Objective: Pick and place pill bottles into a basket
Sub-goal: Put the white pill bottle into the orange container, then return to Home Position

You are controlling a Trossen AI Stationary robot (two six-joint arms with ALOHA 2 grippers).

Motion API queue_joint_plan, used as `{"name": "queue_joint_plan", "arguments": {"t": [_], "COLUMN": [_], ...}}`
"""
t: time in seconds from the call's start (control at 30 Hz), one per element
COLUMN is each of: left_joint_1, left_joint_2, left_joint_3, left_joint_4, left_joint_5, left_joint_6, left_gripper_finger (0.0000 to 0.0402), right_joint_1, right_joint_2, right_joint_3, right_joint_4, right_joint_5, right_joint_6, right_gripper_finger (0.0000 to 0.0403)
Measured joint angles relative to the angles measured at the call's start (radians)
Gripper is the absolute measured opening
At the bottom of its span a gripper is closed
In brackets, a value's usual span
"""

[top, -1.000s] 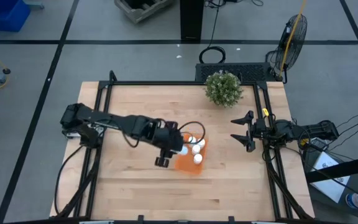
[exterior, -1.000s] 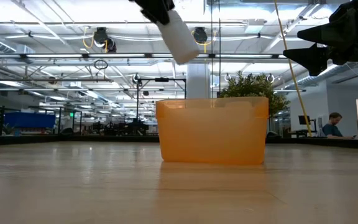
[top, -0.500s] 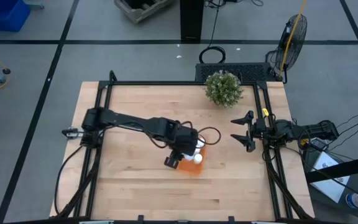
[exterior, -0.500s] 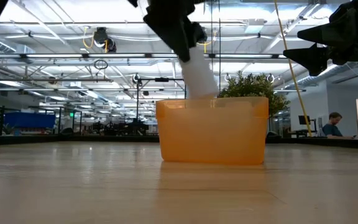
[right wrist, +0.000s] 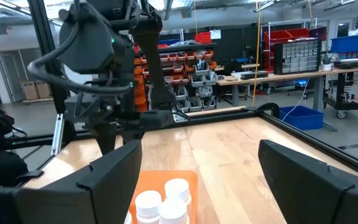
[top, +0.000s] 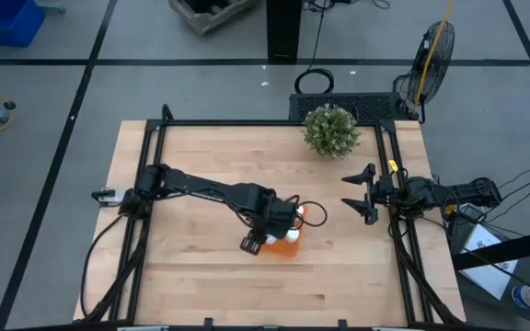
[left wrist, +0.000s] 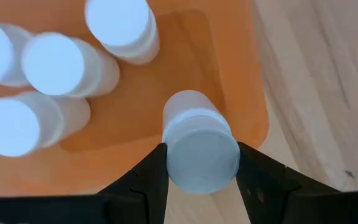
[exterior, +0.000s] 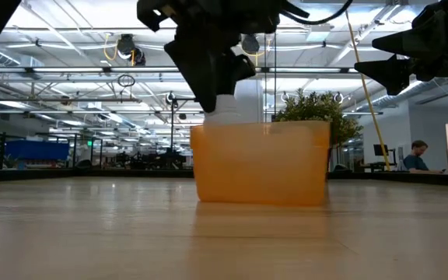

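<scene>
My left gripper [top: 279,223] is shut on a white pill bottle [left wrist: 201,149] over the orange tray [left wrist: 229,74], at one corner of it. Several other white bottles [left wrist: 55,62] stand upright on the tray's floor. In the low view, the left gripper [exterior: 208,54] hangs just above the tray [exterior: 263,163], and the held bottle [exterior: 225,109] dips behind its rim. My right gripper [top: 352,195] is open and empty, raised near the table's right edge. It faces the tray [right wrist: 160,183]. My left gripper pinches the bottle at its cap end [left wrist: 166,155] between its two fingers [left wrist: 149,174], one on each side. The fingers come from above, pointing down. The bottle hangs upright, its lower end inside the tray's corner. Whether it rests on the tray's floor I cannot tell.
A green bushy plant [top: 330,130] stands at the table's far right. A black frame [top: 247,123] runs around the wooden table. Bare wood lies near and left of the tray.
My left gripper has moved toward the table's right edge, over the tray, and gone down. The held bottle was tilted high above the tray's left side. It now stands upright with its lower end behind the tray's rim. The gripper has stayed shut on it.
</scene>
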Motion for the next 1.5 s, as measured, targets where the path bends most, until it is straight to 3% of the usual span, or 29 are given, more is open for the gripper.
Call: {"name": "queue_joint_plan", "arguments": {"t": [0.73,1.0,1.07,1.23,1.3,1.37,1.5], "left_joint_1": [-0.021,-0.036,-0.041,-0.048,-0.048,-0.048,-0.048], "left_joint_2": [0.077,0.073,0.068,0.055,0.051,0.037,0.0], "left_joint_3": [0.001,0.0,-0.001,-0.001,-0.001,0.0,0.0], "left_joint_4": [-0.043,0.025,0.032,0.04,0.045,0.044,0.051], "left_joint_5": [-0.005,-0.005,-0.005,-0.006,-0.006,-0.005,-0.01], "left_joint_6": [-0.04,-0.058,-0.104,-0.205,-0.24,-0.253,-0.272], "left_gripper_finger": [0.0162,0.0162,0.0193,0.0337,0.0378,0.0387,0.0354], "right_joint_1": [0.0,0.0,0.0,0.0,0.0,0.0,0.0], "right_joint_2": [0.002,0.005,0.005,0.005,0.005,0.005,0.005], "right_joint_3": [0.0,0.0,0.0,0.0,0.0,0.0,0.0], "right_joint_4": [0.001,0.005,0.004,0.007,0.008,0.008,0.008], "right_joint_5": [0.0,0.0,0.0,0.0,0.0,0.0,0.0], "right_joint_6": [0.0,0.0,0.0,0.0,0.0,0.0,0.0], "right_gripper_finger": [0.0314,0.0314,0.0314,0.0313,0.0313,0.0313,0.0313]}}
